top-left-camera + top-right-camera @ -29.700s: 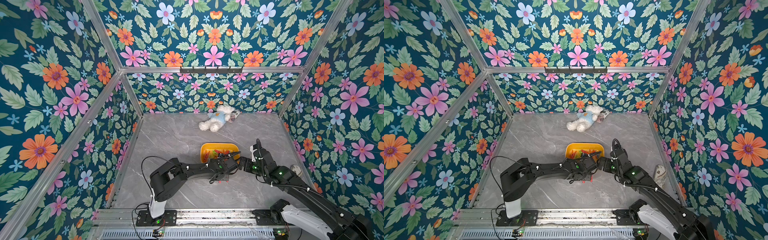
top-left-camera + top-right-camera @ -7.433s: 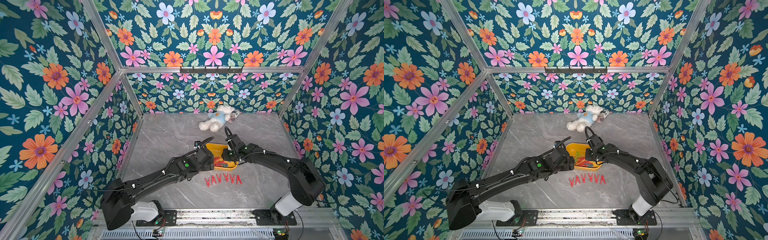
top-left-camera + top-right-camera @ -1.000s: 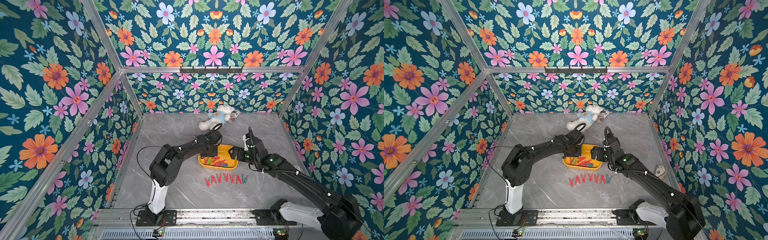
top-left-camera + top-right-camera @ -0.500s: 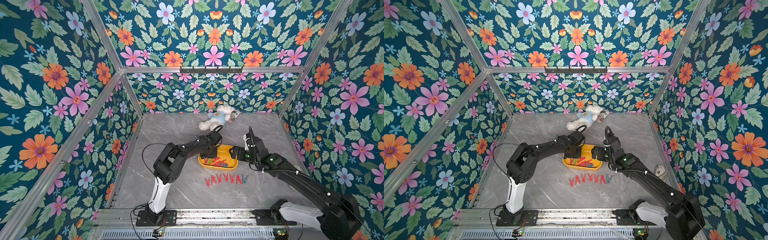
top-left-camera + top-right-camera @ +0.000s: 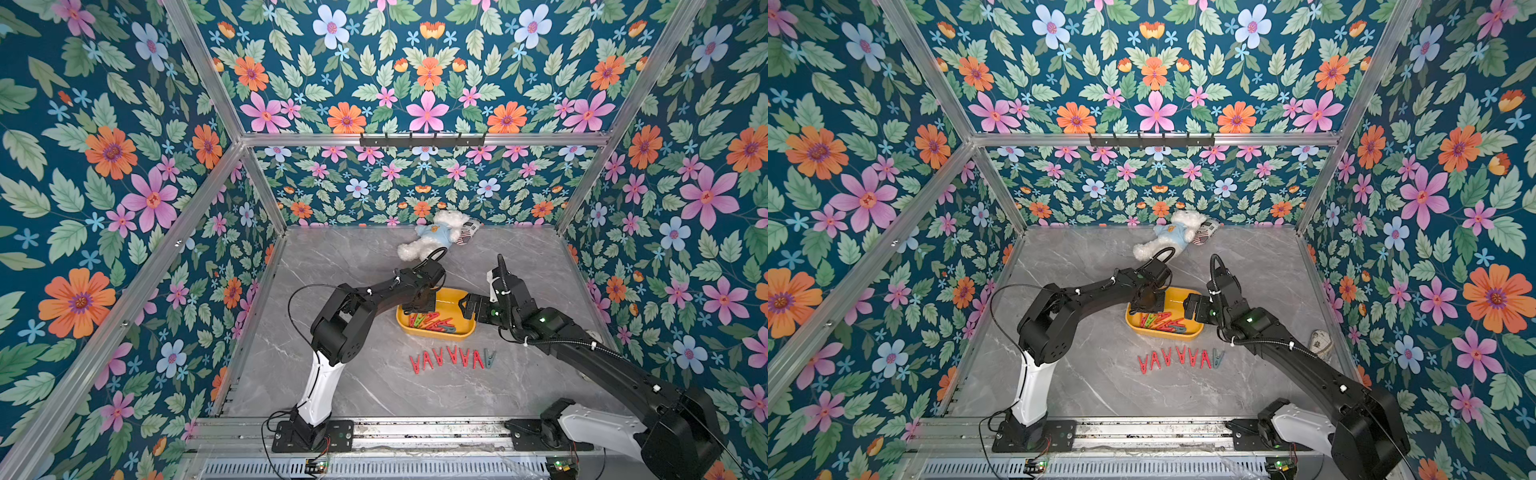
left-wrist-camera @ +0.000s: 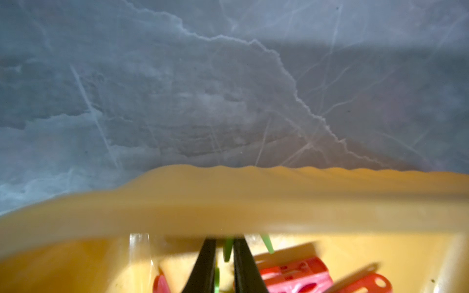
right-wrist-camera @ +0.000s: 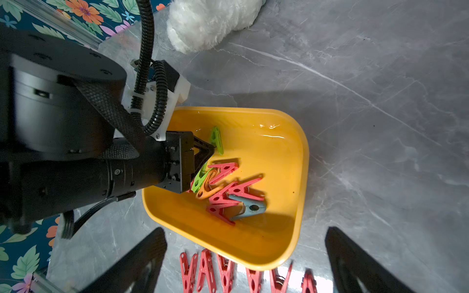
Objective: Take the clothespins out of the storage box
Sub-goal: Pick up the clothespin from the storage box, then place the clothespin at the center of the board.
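The yellow storage box (image 5: 436, 333) (image 5: 1163, 331) (image 7: 302, 162) lies mid-table with a pile of red, green, orange and grey-blue clothespins (image 5: 432, 322) (image 7: 228, 195) inside. My left gripper (image 5: 417, 309) (image 5: 1148, 309) (image 7: 212, 149) (image 6: 224, 243) reaches into the box, its jaws pinched on a green clothespin (image 6: 227, 250) (image 7: 217, 139). The box rim (image 6: 228, 203) crosses the left wrist view. My right gripper (image 5: 466, 305) (image 5: 1190, 309) (image 7: 245, 230) hovers open at the box's right end, holding nothing. A row of several clothespins (image 5: 451, 357) (image 5: 1179, 357) (image 7: 225, 274), mostly red, lies in front of the box.
A white plush bear (image 5: 432, 239) (image 5: 1169, 235) (image 7: 210, 22) in a blue shirt lies by the back wall, with a small striped item (image 5: 467, 230) beside it. A crumpled pale object (image 5: 1320, 343) sits near the right wall. Flowered walls enclose the grey marble table.
My left gripper's jaws have narrowed inside the box onto the green clothespin, and the left arm's elbow has shifted slightly right. The right arm has stayed put.
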You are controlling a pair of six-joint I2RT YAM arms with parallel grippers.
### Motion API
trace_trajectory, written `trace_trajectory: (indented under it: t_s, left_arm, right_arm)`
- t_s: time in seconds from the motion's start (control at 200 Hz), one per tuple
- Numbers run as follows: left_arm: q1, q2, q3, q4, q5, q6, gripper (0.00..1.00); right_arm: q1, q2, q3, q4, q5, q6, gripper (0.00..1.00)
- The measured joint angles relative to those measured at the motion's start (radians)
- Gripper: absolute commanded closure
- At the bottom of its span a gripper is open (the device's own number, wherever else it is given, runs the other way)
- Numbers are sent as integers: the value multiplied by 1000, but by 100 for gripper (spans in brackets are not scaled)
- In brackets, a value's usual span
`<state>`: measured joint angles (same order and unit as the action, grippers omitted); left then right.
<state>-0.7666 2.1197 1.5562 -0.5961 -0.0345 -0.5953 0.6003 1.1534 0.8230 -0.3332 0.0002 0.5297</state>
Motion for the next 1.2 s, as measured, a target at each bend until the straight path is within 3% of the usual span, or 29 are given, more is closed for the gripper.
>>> trace_trajectory:
  t_s: [0.165,0.695,1.2]
  left_arm:
    - [0,-5,-3,-1,0,2,95]
    - [-4,-226,-102,-14,-8,-13,94]
    - [-59,-564,-399,-61,-57,-56,93]
  right_arm:
    - [0,0,-3,1,0,0,1]
    - [0,17,-8,56,-63,19,1]
    - [113,106,24,142,-103,52,1]
